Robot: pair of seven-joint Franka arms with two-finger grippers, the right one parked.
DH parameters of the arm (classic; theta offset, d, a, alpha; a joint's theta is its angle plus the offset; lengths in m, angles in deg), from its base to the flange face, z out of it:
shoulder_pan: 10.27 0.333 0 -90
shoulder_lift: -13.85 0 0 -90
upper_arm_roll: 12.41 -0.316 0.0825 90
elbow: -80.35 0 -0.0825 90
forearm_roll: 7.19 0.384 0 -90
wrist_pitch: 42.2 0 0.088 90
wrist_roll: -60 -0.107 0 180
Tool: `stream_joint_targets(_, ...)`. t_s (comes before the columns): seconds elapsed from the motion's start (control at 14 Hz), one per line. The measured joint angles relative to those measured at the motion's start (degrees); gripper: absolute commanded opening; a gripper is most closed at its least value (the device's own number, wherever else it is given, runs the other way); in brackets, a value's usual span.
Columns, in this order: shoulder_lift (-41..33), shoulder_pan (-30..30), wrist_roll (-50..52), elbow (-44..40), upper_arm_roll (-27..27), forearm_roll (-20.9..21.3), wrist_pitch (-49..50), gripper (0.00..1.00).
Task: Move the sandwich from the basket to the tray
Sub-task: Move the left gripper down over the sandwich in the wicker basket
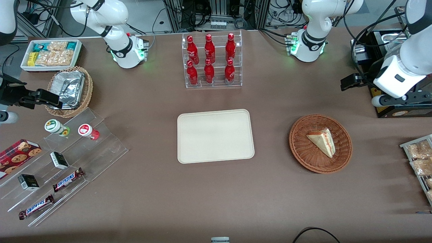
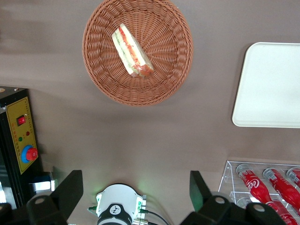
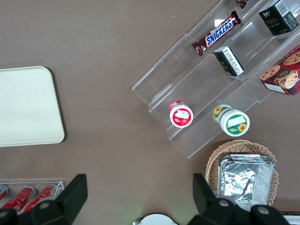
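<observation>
Nothing's moved yet: the sandwich (image 1: 322, 141) sits in the basket (image 1: 300, 148), the tray (image 1: 215, 135) bare. The claw (image 2: 136, 192) hangs high, fingers spread, holding nothing.

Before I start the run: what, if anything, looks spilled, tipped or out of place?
Nothing stands out. The sandwich lies intact in the basket, the tray sits flat and bare, and the open gripper hangs high, farther from the front camera than the basket.

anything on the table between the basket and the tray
Nothing: the front view shows only bare brown table between the basket with the sandwich and the tray. The tool hangs open, farther from the front camera.
</observation>
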Motion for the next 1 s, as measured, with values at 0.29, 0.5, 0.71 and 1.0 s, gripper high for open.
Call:
stream_joint_targets(0.29, 0.07, 0.0, 0.0, 0.15, -0.07, 0.02, -0.39, 1.0)
stream_joint_targets(0.5, 0.29, -0.06, -0.06, 3.85, -0.04, 0.1, -5.6, 1.0)
stream_joint_targets(0.71, 0.9, -0.06, -0.16, 11.06, -0.03, 0.29, -14.17, 1.0)
stream_joint_targets(1.0, 1.24, -0.05, -0.21, 22.27, -0.03, 0.46, -27.35, 1.0)
